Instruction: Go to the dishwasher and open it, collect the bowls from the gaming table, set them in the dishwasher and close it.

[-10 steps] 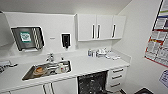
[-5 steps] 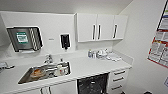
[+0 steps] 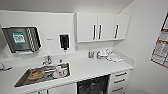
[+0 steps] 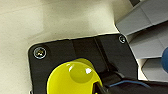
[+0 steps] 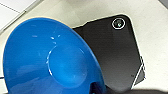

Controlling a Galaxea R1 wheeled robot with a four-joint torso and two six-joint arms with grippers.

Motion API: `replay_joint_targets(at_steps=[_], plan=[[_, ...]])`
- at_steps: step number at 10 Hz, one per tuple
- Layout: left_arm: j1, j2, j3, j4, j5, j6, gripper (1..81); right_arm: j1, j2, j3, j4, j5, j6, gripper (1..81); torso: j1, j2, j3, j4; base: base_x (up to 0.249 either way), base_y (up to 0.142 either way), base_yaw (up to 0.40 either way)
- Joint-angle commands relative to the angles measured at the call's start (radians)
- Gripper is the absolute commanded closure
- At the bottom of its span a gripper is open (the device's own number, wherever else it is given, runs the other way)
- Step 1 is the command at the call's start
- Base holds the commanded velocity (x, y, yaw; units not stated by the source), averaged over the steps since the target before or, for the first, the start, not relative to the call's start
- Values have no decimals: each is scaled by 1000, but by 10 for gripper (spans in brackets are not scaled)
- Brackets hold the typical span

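Right gripper (image 5: 96,88) clamped on a blue bowl (image 5: 50,60), left on a yellow bowl (image 4: 75,77); the view has closed in, dishwasher (image 3: 93,85) lower centre, apparently open.

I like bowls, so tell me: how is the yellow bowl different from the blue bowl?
The yellow bowl is bright yellow; the blue bowl is bright blue. The yellow bowl appears in the left wrist view, the blue bowl in the right wrist view. Both are round, shiny, plain, with a flat circle at the bottom.

Blue bowl (image 5: 50,62) — cut off at frame's edge
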Motion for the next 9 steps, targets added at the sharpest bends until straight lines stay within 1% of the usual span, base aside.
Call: replay_joint_targets(at_steps=[1,3,4,6,7,8,9], plan=[[-62,-8,11,2,54,5,811,49,2,16,-7,-30,-3,811,0,0,0,0,0,0,0],[-62,-7,12,1,56,5,811,49,-18,32,1,-28,7,811,0,0,0,0,0,0,0],[-60,-14,38,2,62,7,811,45,-35,62,1,-24,9,811,-1,0,0,0,0,0,0],[-56,-67,150,5,61,7,811,42,-107,188,1,-13,9,811,-1,0,0,0,0,0,0],[-56,-106,221,5,54,5,811,44,-162,277,1,-10,9,811,-1,0,0,0,0,0,0],[-56,-134,265,5,53,4,811,44,-204,340,1,-2,9,811,-1,0,0,0,0,0,0],[-56,-146,282,5,53,4,811,45,-233,379,2,15,13,811,-1,0,-41,0,0,0,0]])
